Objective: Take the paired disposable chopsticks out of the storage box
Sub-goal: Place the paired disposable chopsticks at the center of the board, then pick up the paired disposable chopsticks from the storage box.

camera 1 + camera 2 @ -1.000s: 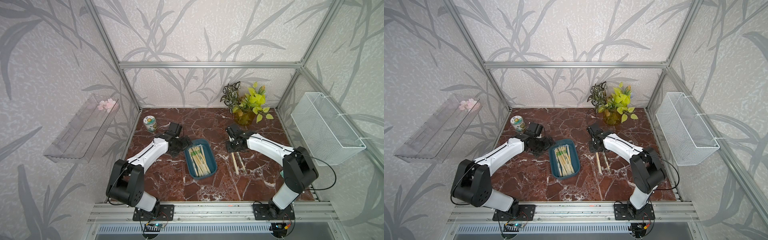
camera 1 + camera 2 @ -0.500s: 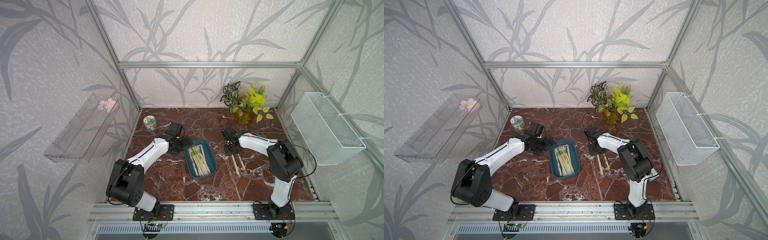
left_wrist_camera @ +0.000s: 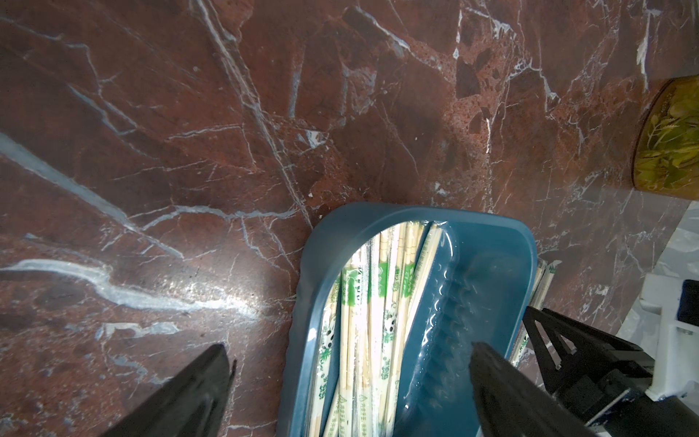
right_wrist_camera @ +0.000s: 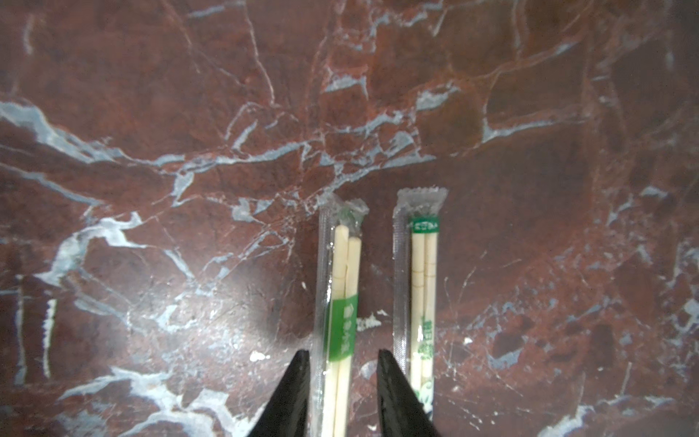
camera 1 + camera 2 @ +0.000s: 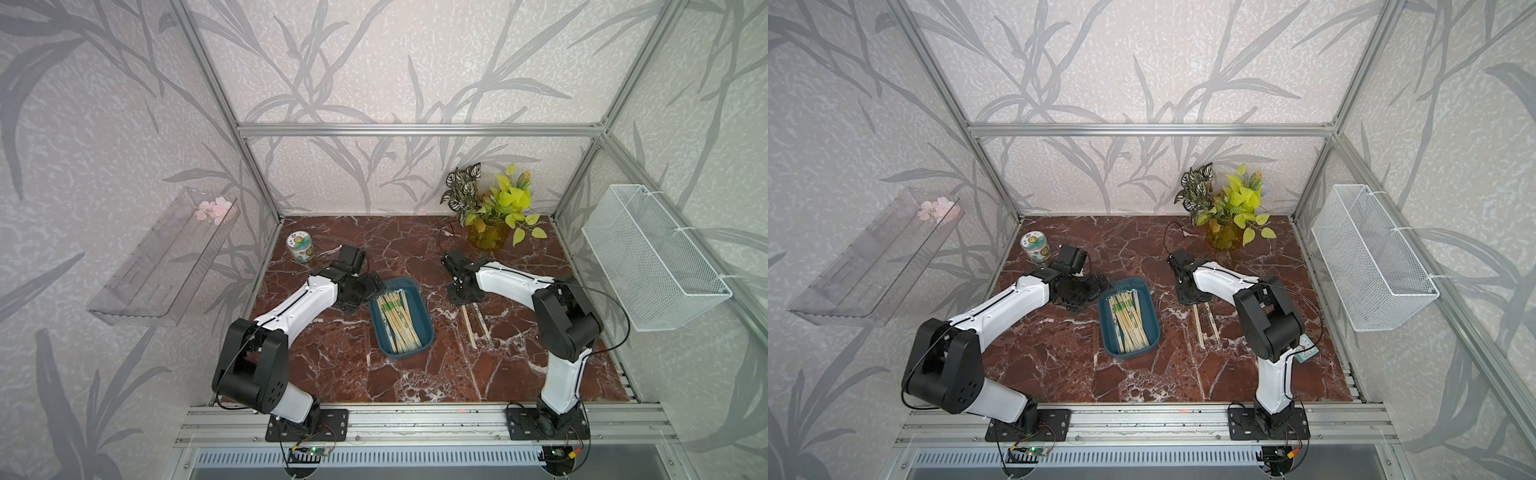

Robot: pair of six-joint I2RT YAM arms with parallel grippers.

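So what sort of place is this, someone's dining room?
Likely a staged robot test booth: an aluminium frame with leaf-print panels, the left arm and right arm bolted to a rail.

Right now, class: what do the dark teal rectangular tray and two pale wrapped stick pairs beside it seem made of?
Dark teal rectangular tray: likely plastic, glossy, highlights on walls. Pale stick pairs: probably bamboo or wood, matt; sleeves clear crimped film.

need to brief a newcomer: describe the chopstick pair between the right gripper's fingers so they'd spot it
On the red marble table, right of the blue tray, two wrapped chopstick pairs lie side by side. The wanted pair lies between the right gripper fingers: its stick tips are staggered, while the neighbour's are level under a green end strip.
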